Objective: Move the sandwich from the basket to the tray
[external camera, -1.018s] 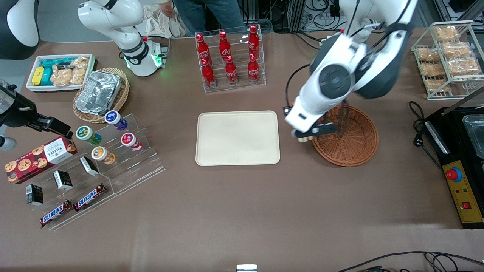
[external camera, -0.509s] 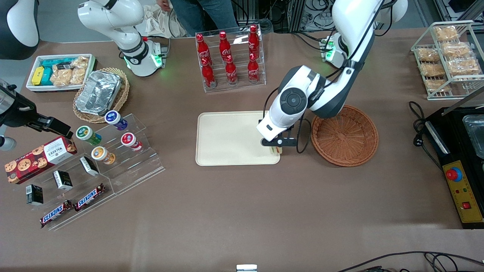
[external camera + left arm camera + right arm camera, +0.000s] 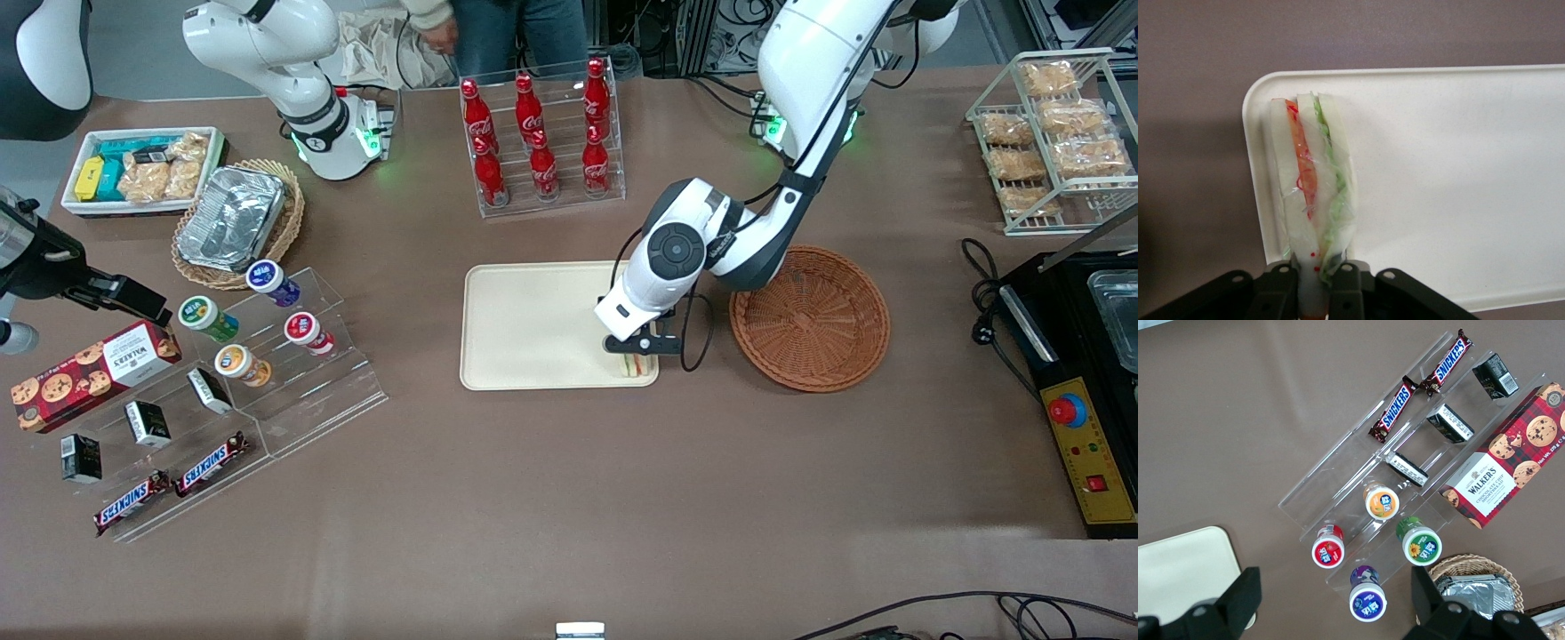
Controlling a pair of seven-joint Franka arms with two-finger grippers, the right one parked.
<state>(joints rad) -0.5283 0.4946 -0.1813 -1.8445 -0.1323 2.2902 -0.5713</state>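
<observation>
From the front, the hand [image 3: 633,352] sits low over the tray [image 3: 533,320] corner nearest the empty basket [image 3: 810,318], mostly hiding the sandwich [image 3: 633,364]. The wrist view shows the fingers [image 3: 1281,290] clamped on the sandwich [image 3: 1310,200], over the tray's [image 3: 1458,187] corner.

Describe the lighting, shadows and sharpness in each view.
Front view: even overhead light, soft shadow beside the basket, everything sharp. Left wrist view: the gripper holds the sandwich sharp over the bright tray. Right wrist view: even light, no glare.
</observation>
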